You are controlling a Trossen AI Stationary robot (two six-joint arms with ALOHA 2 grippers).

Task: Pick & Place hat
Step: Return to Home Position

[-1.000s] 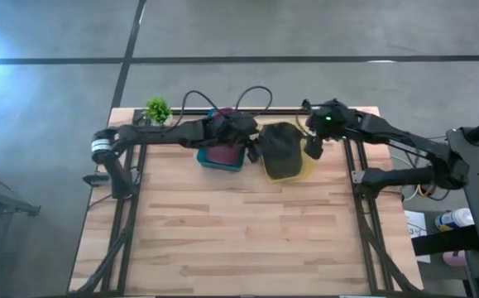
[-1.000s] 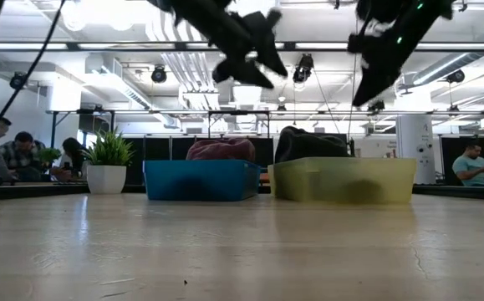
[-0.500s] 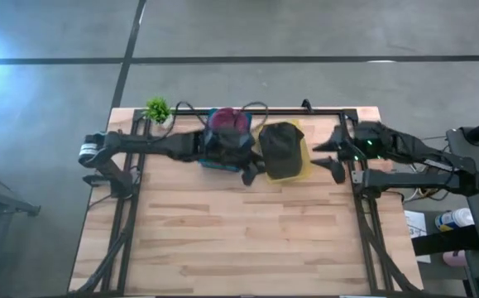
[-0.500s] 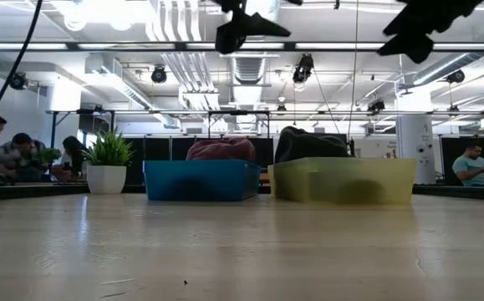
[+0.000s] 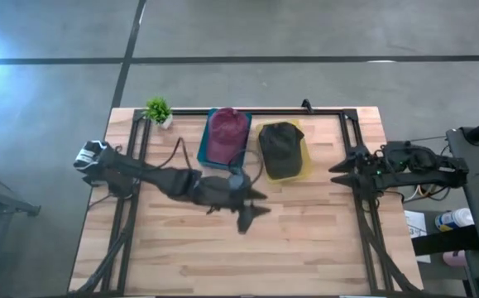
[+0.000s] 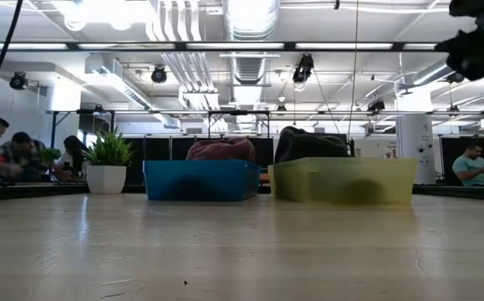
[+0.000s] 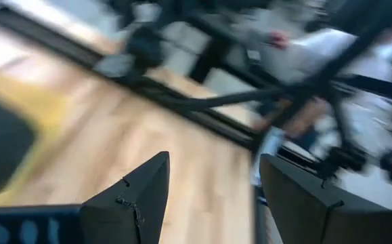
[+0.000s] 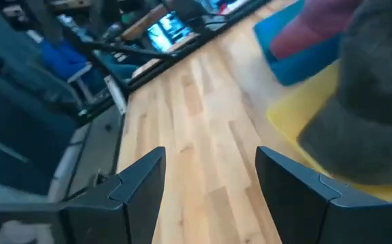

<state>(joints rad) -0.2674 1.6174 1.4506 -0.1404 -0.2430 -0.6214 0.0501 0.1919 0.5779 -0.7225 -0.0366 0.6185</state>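
Note:
A maroon hat [image 5: 227, 128] lies in a blue bin [image 5: 207, 157] at the table's far side. Beside it, a dark hat [image 5: 280, 147] fills a yellow bin [image 5: 306, 161]. In the low view both hats [image 6: 221, 150] [image 6: 308, 144] bulge above their bins' rims. My left gripper [image 5: 256, 209] hangs open over bare wood just near of the bins, nothing between its fingers [image 7: 135, 196]. My right gripper [image 5: 338, 172] is open and drawn back to the table's right edge, right of the yellow bin; it also shows in the low view [image 6: 471, 46] and in its own wrist view [image 8: 209, 190].
A small potted plant [image 5: 158, 109] stands at the far left corner. A dark frame rail [image 5: 247, 111] runs along the far edge. Bare wood [image 5: 247, 257] spreads over the near half of the table. People sit in the room beyond [image 6: 7, 155].
My left gripper has swung from above the blue bin toward the near edge, rolling as it went. My right gripper has pulled back from beside the yellow bin toward the right edge. Both stayed open. The hats have kept still in their bins.

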